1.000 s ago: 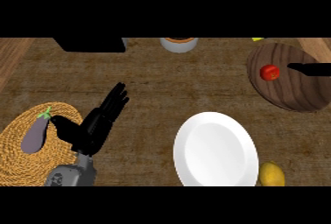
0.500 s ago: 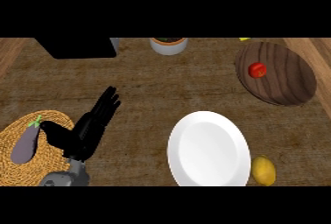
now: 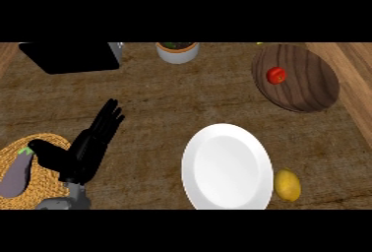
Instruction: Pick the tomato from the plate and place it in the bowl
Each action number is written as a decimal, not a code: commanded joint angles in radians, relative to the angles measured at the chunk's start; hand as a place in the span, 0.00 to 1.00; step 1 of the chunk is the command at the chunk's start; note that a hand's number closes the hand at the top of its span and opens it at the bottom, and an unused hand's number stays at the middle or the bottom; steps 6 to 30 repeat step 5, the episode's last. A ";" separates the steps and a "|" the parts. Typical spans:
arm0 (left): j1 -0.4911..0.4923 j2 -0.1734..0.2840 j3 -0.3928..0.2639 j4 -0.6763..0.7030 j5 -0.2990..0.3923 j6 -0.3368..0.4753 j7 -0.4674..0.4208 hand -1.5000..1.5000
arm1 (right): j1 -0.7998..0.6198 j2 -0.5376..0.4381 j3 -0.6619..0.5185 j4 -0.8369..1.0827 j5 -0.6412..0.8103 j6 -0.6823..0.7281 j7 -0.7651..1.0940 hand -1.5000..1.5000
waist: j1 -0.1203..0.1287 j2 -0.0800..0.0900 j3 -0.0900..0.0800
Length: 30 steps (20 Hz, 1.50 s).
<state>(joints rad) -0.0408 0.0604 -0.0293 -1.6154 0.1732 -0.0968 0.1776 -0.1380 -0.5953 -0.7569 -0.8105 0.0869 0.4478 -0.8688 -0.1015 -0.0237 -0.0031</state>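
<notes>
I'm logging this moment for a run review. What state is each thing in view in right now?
tomato: resting on the wooden plate, untouched
wooden plate: at far right, holding only the tomato
white bowl: empty, on the counter
left hand: open, fingers straight, holding nothing
eggplant: lying on the woven mat
woven mat: flat at lower left
lemon: on the counter beside the white bowl

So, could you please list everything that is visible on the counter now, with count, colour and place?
tomato: one, red, on the wooden plate
wooden plate: one, brown, upper right
white plate: one, lower centre
lemon: one, yellow, right of the white plate
eggplant: one, purple, on the woven mat
woven mat: one, tan, lower left
white pot: one, top centre
black object: one, top left
left hand: one, black, open, lower left
</notes>
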 commanded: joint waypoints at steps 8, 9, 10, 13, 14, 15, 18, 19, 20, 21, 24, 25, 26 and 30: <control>0.012 0.014 0.011 -0.028 -0.001 0.005 0.012 0.50 | 0.450 0.123 0.121 -0.221 -0.003 0.211 -0.293 1.00 | -0.013 0.000 0.003; 0.012 0.014 0.011 -0.028 -0.001 0.005 0.012 0.50 | 0.450 0.123 0.121 -0.221 -0.003 0.211 -0.293 1.00 | -0.013 0.000 0.003; 0.012 0.014 0.011 -0.028 -0.001 0.005 0.012 0.50 | 0.450 0.123 0.121 -0.221 -0.003 0.211 -0.293 1.00 | -0.013 0.000 0.003; 0.012 0.014 0.011 -0.028 -0.001 0.005 0.012 0.50 | 0.450 0.123 0.121 -0.221 -0.003 0.211 -0.293 1.00 | -0.013 0.000 0.003; 0.012 0.014 0.011 -0.028 -0.001 0.005 0.012 0.50 | 0.450 0.123 0.121 -0.221 -0.003 0.211 -0.293 1.00 | -0.013 0.000 0.003; 0.012 0.014 0.011 -0.028 -0.001 0.005 0.012 0.50 | 0.450 0.123 0.121 -0.221 -0.003 0.211 -0.293 1.00 | -0.013 0.000 0.003; 0.012 0.014 0.011 -0.028 -0.001 0.005 0.012 0.50 | 0.450 0.123 0.121 -0.221 -0.003 0.211 -0.293 1.00 | -0.013 0.000 0.003; 0.012 0.014 0.011 -0.028 -0.001 0.005 0.012 0.50 | 0.450 0.123 0.121 -0.221 -0.003 0.211 -0.293 1.00 | -0.013 0.000 0.003; 0.012 0.014 0.011 -0.028 -0.001 0.005 0.012 0.50 | 0.450 0.123 0.121 -0.221 -0.003 0.211 -0.293 1.00 | -0.013 0.000 0.003; 0.012 0.014 0.011 -0.028 -0.001 0.005 0.012 0.50 | 0.450 0.123 0.121 -0.221 -0.003 0.211 -0.293 1.00 | -0.013 0.000 0.003; 0.012 0.014 0.011 -0.028 -0.001 0.005 0.012 0.50 | 0.450 0.123 0.121 -0.221 -0.003 0.211 -0.293 1.00 | -0.013 0.000 0.003; 0.012 0.014 0.011 -0.028 -0.001 0.005 0.012 0.50 | 0.450 0.123 0.121 -0.221 -0.003 0.211 -0.293 1.00 | -0.013 0.000 0.003; 0.012 0.014 0.011 -0.028 -0.001 0.005 0.012 0.50 | 0.450 0.123 0.121 -0.221 -0.003 0.211 -0.293 1.00 | -0.013 0.000 0.003; 0.012 0.014 0.011 -0.028 -0.001 0.005 0.012 0.50 | 0.450 0.123 0.121 -0.221 -0.003 0.211 -0.293 1.00 | -0.013 0.000 0.003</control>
